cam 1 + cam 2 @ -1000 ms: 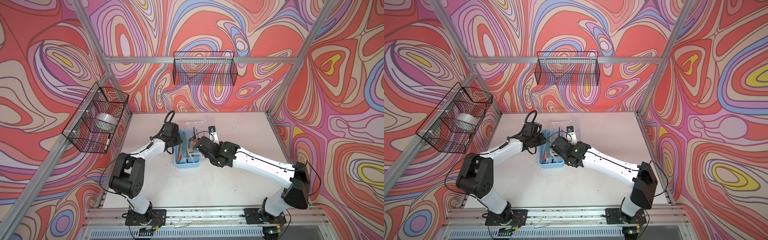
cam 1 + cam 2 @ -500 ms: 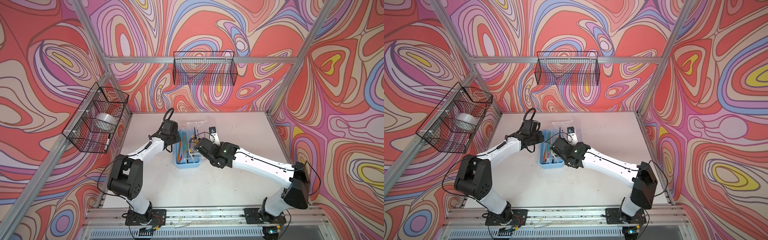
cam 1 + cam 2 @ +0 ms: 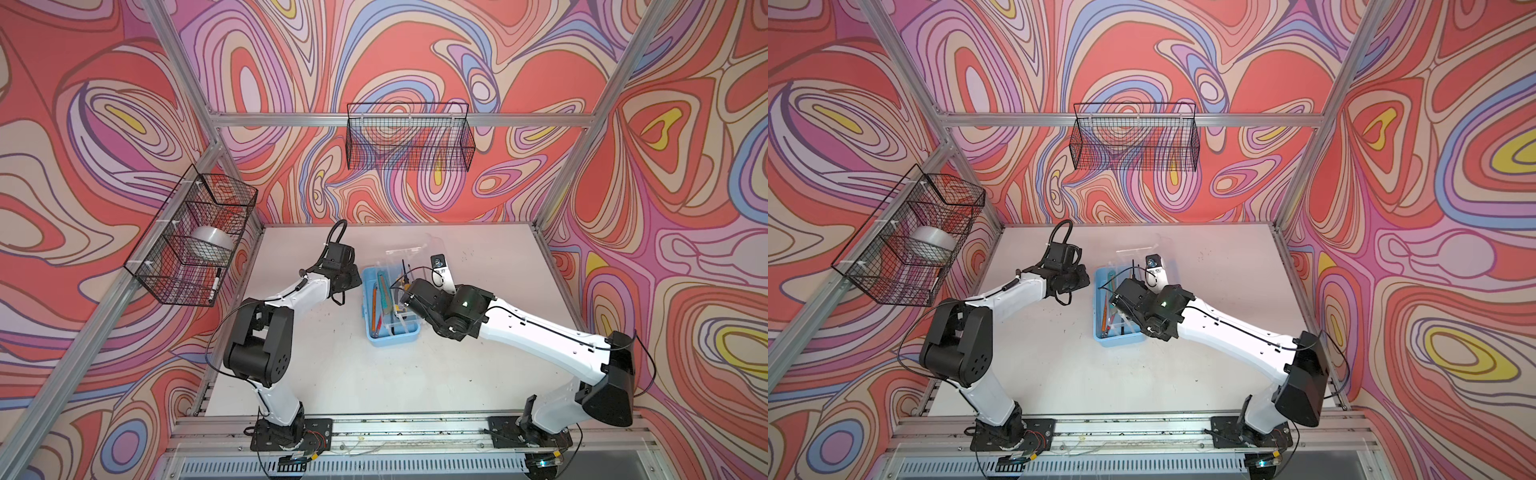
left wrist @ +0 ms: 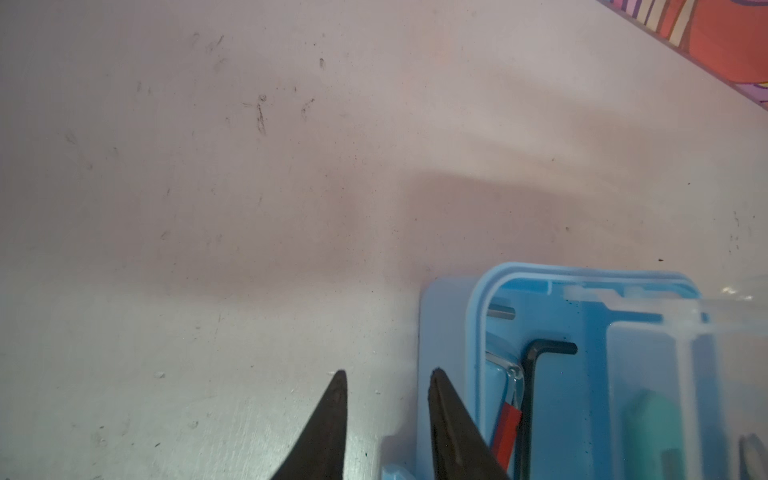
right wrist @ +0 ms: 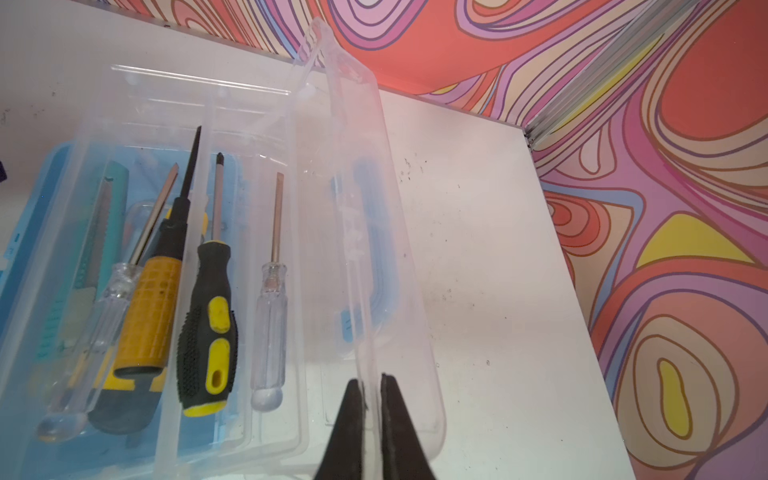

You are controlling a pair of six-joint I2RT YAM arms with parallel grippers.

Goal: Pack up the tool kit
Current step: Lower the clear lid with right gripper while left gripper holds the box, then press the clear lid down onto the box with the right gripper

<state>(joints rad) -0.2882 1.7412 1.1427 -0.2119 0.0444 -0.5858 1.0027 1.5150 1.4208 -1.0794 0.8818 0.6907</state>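
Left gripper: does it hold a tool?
No. In the left wrist view the left gripper stands open, with only bare table between its fingers, beside the case.

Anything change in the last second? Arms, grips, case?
A little. The left gripper, open and empty, shifted slightly beside the light-blue case: it seems to have gone a touch toward the back wall and returned, and took hold of nothing. The right gripper stayed shut on the edge of the clear lid, which is still raised. The case and the screwdrivers in it slid a little toward the right arm.
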